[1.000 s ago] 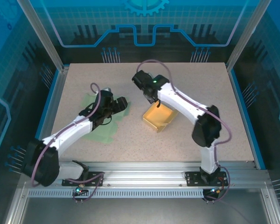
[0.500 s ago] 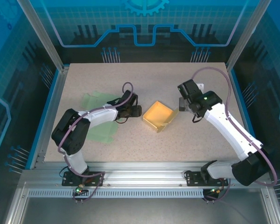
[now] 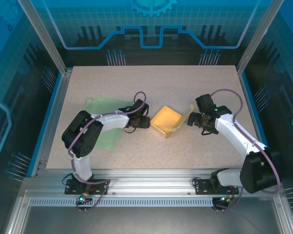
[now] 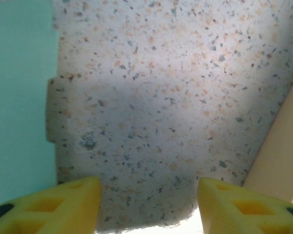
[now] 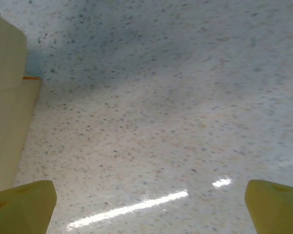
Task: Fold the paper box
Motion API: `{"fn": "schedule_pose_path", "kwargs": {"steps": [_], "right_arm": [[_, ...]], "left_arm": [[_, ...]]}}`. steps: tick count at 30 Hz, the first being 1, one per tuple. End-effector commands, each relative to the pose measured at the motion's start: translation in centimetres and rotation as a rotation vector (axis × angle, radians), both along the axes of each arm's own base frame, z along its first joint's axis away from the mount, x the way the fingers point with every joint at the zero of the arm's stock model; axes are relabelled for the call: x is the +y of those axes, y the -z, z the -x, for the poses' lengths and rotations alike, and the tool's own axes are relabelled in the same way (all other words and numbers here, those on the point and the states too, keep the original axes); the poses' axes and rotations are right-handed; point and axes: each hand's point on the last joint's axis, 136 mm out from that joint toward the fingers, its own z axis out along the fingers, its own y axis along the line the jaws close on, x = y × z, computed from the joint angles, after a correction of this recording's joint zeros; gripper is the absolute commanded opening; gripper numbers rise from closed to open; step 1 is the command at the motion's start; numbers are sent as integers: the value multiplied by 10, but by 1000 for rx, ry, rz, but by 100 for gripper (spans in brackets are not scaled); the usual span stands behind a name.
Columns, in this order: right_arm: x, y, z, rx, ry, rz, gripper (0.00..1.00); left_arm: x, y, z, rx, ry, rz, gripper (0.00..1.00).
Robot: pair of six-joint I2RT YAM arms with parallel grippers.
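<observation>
Between two tools (image 3: 146,122) (image 3: 192,120) lies one paper box (image 3: 165,120).

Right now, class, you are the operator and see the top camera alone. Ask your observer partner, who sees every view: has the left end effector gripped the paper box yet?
Observer: No. In the left wrist view the left end effector stands open over bare table, and the paper box wall lies just outside its jaws.
Operator: And the right end effector?
Observer: The right end effector is wide open, with only table between its jaws.
Operator: Where is the flap from there?
Observer: The flap rises at the left edge of the right wrist view, outside the open jaws.
</observation>
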Motion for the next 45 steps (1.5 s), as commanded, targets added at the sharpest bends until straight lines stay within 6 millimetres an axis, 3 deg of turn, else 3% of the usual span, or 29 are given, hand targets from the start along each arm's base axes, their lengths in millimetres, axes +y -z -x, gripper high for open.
{"fn": "schedule_pose_path", "kwargs": {"steps": [1, 6, 12, 22, 27, 30, 33, 37, 41, 45], "right_arm": [[17, 13, -21, -33, -19, -116, 100], [18, 37, -43, -8, -43, -155, 100], [18, 51, -83, -35, -109, -225, 100], [44, 55, -149, -34, -216, -334, 100], [15, 48, -166, -16, -159, -228, 100], [-9, 37, -165, -26, -116, -187, 100], [-34, 24, -154, -36, -66, -148, 100], [-57, 1, -127, -71, -21, -96, 100], [-62, -16, -97, -103, -10, -56, 99], [-58, -31, -71, -159, -22, -62, 96]], "left_arm": [[-16, -1, 4, -6, 49, 23, 56], [-34, -2, 19, -15, 89, 92, 56], [-56, -4, 32, -44, 134, 160, 56], [-137, -14, 61, -77, 291, 288, 56], [-160, -22, 73, -107, 359, 307, 57], [-153, -38, 72, -171, 353, 318, 58], [-138, -68, 69, -261, 349, 303, 61], [-102, -110, 50, -333, 270, 286, 64], [-61, -146, 20, -390, 202, 325, 68], [-30, -160, -17, -448, 202, 288, 74]]}}
